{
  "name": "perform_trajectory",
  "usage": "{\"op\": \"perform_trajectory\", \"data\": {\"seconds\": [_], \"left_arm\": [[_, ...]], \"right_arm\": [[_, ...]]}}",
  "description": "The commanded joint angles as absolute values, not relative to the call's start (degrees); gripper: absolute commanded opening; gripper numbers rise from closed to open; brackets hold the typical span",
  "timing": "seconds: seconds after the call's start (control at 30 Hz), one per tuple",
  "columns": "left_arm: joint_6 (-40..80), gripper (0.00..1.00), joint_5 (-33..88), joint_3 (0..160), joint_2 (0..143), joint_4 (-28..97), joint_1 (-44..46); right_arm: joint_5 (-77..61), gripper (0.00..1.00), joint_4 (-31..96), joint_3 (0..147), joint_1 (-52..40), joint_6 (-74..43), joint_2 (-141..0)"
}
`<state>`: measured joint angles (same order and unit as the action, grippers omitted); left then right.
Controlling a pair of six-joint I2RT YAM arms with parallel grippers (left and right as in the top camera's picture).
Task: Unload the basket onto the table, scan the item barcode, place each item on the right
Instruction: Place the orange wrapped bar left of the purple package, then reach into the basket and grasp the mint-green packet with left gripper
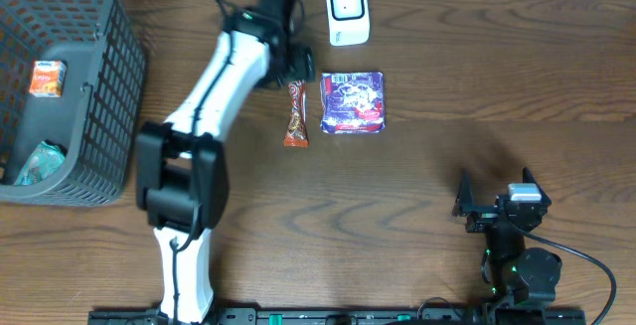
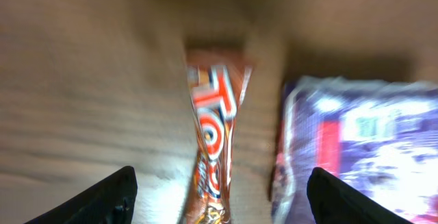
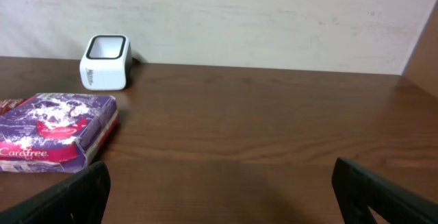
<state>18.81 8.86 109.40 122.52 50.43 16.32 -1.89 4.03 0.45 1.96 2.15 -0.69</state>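
Note:
A brown and orange candy bar [image 1: 295, 113] lies flat on the wooden table, next to a purple pack [image 1: 353, 101]. The white barcode scanner [image 1: 347, 12] stands just behind them. My left gripper [image 1: 295, 67] hovers over the far end of the bar. In the left wrist view the left gripper [image 2: 222, 186] is open, with the candy bar [image 2: 215, 135] lying between its fingers, untouched, and the purple pack [image 2: 363, 148] to the right. My right gripper [image 1: 494, 186] rests open and empty at the front right.
A dark mesh basket [image 1: 109, 77] sits at the left edge, holding an orange box [image 1: 46, 77] and a teal packet [image 1: 40, 161]. The right wrist view shows the scanner [image 3: 105, 61] and the purple pack [image 3: 51, 131] far to its left.

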Motion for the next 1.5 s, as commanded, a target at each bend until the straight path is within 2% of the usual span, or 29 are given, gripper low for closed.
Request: {"op": "perform_trajectory", "data": {"seconds": [0.0, 0.27, 0.47, 0.6, 0.97, 1.13, 1.47], "left_arm": [[13.7, 0.80, 7.7, 117.0, 111.9, 49.1, 11.9], [9.0, 0.80, -13.4, 119.2, 101.4, 48.4, -5.9], [5.6, 0.77, -15.2, 116.6, 104.9, 58.4, -20.1], [5.8, 0.76, -15.7, 111.6, 108.3, 60.1, -26.6], [-5.0, 0.76, -19.6, 93.8, 110.7, 47.9, -33.9], [-12.7, 0.76, -12.2, 91.3, 111.4, 44.7, -35.3], [-18.7, 0.76, -12.0, 83.2, 111.4, 34.8, -37.8]], "right_arm": [[-1.8, 0.99, 4.2, 0.3, 1.4, 2.7, -0.3], [-1.8, 0.99, 4.2, 0.3, 1.4, 2.7, -0.3], [-1.8, 0.99, 4.2, 0.3, 1.4, 2.7, -0.3], [-1.8, 0.99, 4.2, 0.3, 1.4, 2.7, -0.3], [-1.8, 0.99, 4.2, 0.3, 1.4, 2.7, -0.3], [-1.8, 0.99, 4.2, 0.3, 1.4, 2.7, -0.3], [-1.8, 0.99, 4.2, 0.3, 1.4, 2.7, -0.3]]}}
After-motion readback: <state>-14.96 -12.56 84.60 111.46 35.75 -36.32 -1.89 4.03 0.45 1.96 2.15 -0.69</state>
